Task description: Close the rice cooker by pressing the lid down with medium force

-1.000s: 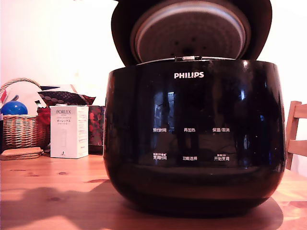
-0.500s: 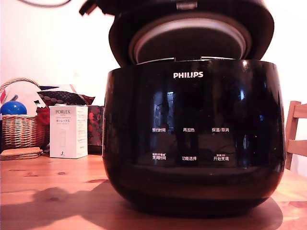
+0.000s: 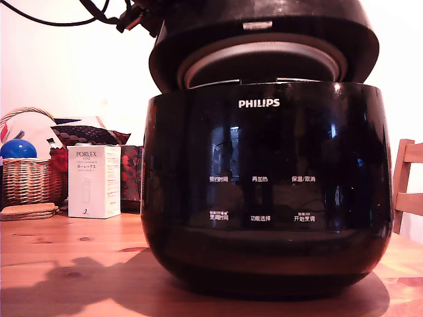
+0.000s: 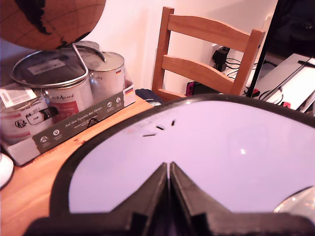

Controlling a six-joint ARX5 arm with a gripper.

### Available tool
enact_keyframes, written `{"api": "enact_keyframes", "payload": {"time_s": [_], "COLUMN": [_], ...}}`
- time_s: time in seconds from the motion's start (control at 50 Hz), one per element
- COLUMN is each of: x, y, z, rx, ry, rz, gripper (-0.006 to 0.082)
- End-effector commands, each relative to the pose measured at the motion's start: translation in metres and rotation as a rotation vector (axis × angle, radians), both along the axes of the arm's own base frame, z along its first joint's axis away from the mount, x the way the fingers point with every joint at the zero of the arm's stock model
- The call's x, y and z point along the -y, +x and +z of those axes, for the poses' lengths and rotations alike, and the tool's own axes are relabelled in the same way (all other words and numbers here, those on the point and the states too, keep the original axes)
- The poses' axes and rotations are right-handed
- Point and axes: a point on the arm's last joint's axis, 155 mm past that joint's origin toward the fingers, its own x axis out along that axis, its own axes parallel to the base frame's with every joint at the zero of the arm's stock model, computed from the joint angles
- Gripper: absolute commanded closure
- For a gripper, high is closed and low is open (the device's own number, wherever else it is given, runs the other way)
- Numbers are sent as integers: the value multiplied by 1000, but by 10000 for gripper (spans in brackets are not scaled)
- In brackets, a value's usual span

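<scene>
Wooden counter [image 3: 66,257], pale wall behind. Rice cooker [image 3: 264,191] stands at the centre of the exterior view, PHILIPS logo and white button labels facing the camera. Lid [image 3: 264,46] partly lowered, tilted over the pot; a gap remains at the front, white inner plate showing in it. To the exterior view's left: wicker basket [image 3: 30,178] with a blue ball [image 3: 18,149], white Porlex box [image 3: 94,181], cork coasters [image 3: 28,211]. Wrist view: gripper [image 4: 169,169] rests on the lid's glossy top, jaws pressed together, nothing between them. Beyond it, a wooden chair [image 4: 206,54], tins [image 4: 69,83] in a cardboard tray.
</scene>
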Motion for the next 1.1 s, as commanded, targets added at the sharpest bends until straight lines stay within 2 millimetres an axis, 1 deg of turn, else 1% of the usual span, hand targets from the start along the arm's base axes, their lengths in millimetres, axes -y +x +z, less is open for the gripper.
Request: {"api": "enact_keyframes", "payload": {"time_s": [0.0, 0.34, 0.56, 0.64, 0.8, 0.9, 1.02, 1.08], "x": [-2, -8, -4, 3, 13, 19, 18, 15], "y": [-4, -10, -12, -17, -23, -22, -20, -22], "z": [-35, -73, -122, -133, -136, -135, -144, -154], "rx": [-39, -85, -158, -170, -161, -103, -97, -110], "ry": [68, 120, 207, 224, 222, 225, 230, 247], "rz": [-6, -7, -20, -37, -62, -90, -79, -77], "gripper": [787, 787, 787, 787, 787, 787, 787, 787]}}
